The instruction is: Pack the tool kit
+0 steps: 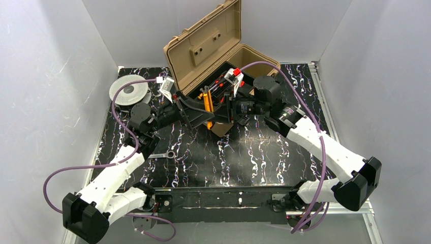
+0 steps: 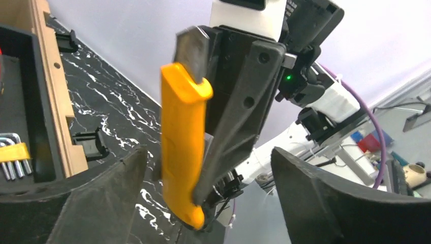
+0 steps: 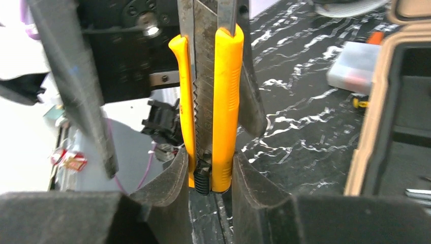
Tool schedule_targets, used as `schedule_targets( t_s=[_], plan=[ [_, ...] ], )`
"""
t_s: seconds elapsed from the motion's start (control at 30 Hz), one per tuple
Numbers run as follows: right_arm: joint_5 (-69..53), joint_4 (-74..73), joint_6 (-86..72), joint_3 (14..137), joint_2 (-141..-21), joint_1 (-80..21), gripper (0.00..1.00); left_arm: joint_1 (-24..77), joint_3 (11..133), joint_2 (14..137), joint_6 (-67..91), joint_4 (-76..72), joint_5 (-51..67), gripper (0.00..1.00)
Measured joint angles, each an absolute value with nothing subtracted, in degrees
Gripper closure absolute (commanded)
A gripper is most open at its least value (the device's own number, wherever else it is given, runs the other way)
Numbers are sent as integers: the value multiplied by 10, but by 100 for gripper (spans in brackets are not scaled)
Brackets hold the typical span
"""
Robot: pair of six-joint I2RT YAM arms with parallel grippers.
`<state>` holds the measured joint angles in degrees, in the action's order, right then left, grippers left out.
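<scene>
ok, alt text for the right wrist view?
The right gripper clamps the base of a yellow utility knife, centre frame. The left gripper stands open around it. At right, the tan toolbox rim and a small clear box on the black table.

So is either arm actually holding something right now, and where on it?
Yes: the right gripper pinches a yellow utility knife at the black-capped end of its handle. The left gripper stands open, not gripping it.
</scene>
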<state>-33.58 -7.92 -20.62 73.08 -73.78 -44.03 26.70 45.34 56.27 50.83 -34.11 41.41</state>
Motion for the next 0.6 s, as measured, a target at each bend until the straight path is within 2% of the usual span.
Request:
schedule_targets(
  t_s=[0.17,0.37,0.6],
  plan=[
    [-259,-107,-207,730,-738,-429,99,270,457,531,463,-252,376,2],
    [-199,-123,-226,727,-738,-388,99,270,481,491,399,-126,277,2],
    [-105,-149,-281,725,-741,-296,99,270,486,472,341,-15,172,2]
  ],
)
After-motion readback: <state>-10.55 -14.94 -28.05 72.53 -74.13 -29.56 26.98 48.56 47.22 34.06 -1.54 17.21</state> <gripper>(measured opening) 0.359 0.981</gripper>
